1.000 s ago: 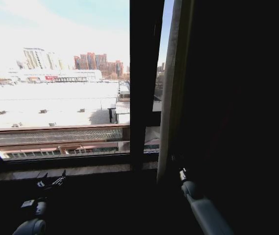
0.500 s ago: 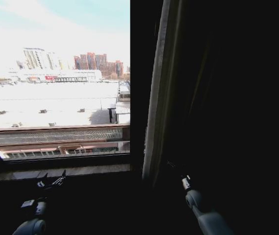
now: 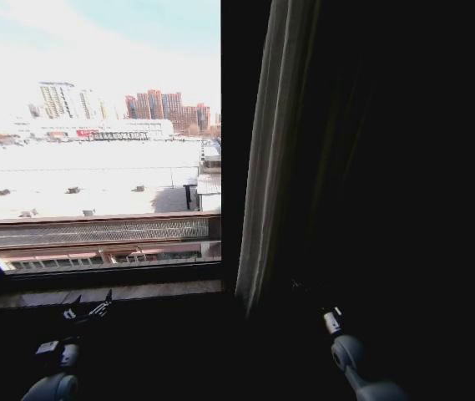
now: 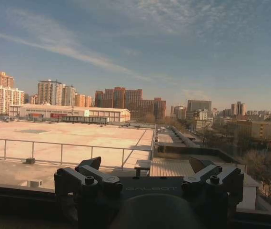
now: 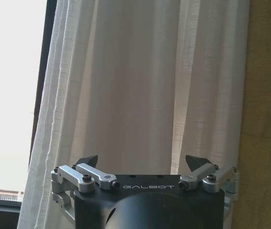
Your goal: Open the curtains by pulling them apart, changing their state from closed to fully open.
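Observation:
The curtains [image 5: 140, 86] hang as white pleated fabric right in front of my right gripper [image 5: 143, 161], which is open with nothing between its fingers. In the head view the curtains [image 3: 270, 159] show as one pale bunched panel just right of the dark window frame bar [image 3: 239, 134], and everything further right is in shadow. My right arm [image 3: 346, 355] comes up from the lower right, below that panel. My left gripper [image 4: 145, 164] is open and faces the bare window pane; it rests low by the sill [image 3: 91, 311].
A stone sill [image 3: 137, 291] runs below the glass, with a railing [image 3: 95, 230] outside. A tan curtain [image 5: 264, 119] borders the white one on one side in the right wrist view. The area below the sill is dark.
The curtain's pale edge has swung left, covering the strip of glass right of the frame bar. My right arm has drawn back down and to the right. The left arm has not moved.

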Tool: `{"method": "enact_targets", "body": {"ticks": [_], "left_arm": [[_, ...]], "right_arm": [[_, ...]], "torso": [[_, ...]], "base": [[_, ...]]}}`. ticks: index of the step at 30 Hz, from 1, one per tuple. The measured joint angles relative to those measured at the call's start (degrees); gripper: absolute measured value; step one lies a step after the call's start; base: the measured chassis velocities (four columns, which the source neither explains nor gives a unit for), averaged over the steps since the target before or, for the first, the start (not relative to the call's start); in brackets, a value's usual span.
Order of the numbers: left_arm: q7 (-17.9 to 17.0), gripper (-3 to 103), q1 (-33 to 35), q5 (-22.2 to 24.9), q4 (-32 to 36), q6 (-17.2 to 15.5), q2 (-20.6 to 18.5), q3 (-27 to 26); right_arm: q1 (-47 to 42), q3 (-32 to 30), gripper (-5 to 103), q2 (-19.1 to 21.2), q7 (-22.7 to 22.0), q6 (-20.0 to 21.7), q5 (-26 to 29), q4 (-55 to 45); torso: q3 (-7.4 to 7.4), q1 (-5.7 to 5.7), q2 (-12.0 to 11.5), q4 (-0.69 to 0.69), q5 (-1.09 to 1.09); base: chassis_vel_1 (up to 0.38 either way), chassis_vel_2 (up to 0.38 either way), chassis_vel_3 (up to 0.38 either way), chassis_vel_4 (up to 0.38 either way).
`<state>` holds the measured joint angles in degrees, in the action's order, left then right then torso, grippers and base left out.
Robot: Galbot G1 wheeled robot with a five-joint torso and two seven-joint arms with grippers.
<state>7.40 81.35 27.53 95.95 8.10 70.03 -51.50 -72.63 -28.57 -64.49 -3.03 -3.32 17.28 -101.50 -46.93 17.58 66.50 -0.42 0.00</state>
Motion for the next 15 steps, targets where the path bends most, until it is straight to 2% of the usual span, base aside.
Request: {"method": "enact_targets", "body": {"ticks": [15], "left_arm": [[0.00,100,0.00,0.00,0.00,0.00,0.00,0.00]], "right_arm": [[0.33,0.34,100,-0.44,0.03,-0.28,-0.53,0.30]], "torso": [[0.00,0.00,0.00,-0.01,0.00]], "base": [[0.000,0.000,0.000,0.000]]}}
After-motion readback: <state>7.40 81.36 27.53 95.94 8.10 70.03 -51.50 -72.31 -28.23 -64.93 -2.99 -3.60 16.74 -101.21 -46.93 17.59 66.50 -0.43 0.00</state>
